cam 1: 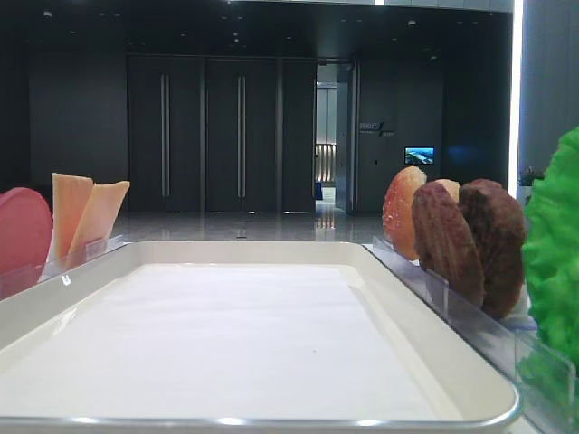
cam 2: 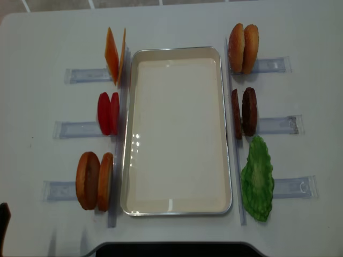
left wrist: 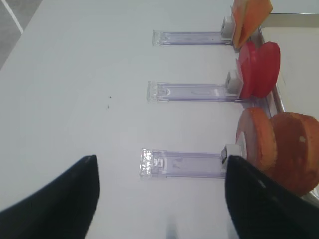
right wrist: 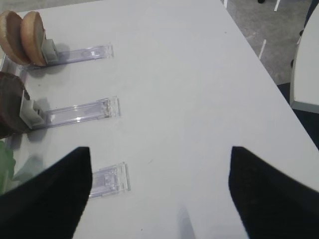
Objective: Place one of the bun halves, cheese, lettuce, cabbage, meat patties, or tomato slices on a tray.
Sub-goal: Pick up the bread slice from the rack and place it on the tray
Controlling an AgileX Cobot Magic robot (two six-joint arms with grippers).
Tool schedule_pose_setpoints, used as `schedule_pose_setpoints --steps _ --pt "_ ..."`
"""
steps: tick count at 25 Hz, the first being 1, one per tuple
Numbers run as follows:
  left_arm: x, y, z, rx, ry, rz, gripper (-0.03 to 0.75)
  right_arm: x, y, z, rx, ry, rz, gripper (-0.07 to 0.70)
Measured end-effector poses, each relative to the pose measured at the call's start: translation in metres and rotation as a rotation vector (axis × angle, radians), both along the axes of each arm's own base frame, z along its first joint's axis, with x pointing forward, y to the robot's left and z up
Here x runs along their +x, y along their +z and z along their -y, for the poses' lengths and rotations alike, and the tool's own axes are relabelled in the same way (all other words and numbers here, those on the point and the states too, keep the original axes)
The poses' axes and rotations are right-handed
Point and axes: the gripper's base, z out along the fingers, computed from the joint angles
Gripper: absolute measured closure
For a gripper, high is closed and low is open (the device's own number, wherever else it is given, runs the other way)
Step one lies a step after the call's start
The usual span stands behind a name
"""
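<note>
The white tray (cam 2: 177, 134) lies in the middle of the table with nothing on it. To its left stand the cheese (cam 2: 115, 53), red tomato slices (cam 2: 108, 113) and two bun halves (cam 2: 95, 180). To its right stand two more bun halves (cam 2: 244, 48), the meat patties (cam 2: 244, 112) and the lettuce (cam 2: 258, 179). My left gripper (left wrist: 159, 199) hovers open over bare table, left of the near bun halves (left wrist: 279, 149). My right gripper (right wrist: 159, 194) is open too, right of the lettuce (right wrist: 5, 164) and patties (right wrist: 10, 107). No cabbage shows.
Clear plastic holders (cam 2: 80, 75) stick out sideways from each food item on both sides. One holder (left wrist: 182, 163) lies just ahead of my left fingers, another (right wrist: 109, 180) by my right gripper's left finger. The table's right edge (right wrist: 269, 74) drops to the floor.
</note>
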Motion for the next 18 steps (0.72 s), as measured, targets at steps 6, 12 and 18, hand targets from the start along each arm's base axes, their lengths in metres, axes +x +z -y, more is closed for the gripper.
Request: schedule_pose_setpoints --steps 6,12,18 --pt "0.004 0.001 0.000 -0.002 0.001 -0.038 0.124 0.000 0.000 0.000 0.000 0.000 0.000 0.094" --pt "0.030 0.024 -0.001 -0.024 0.001 -0.256 0.125 0.000 0.000 0.000 0.000 0.000 0.000 0.094" --pt "0.090 0.053 -0.003 -0.067 0.009 -0.495 0.128 0.000 0.000 0.000 0.000 0.000 0.000 0.094"
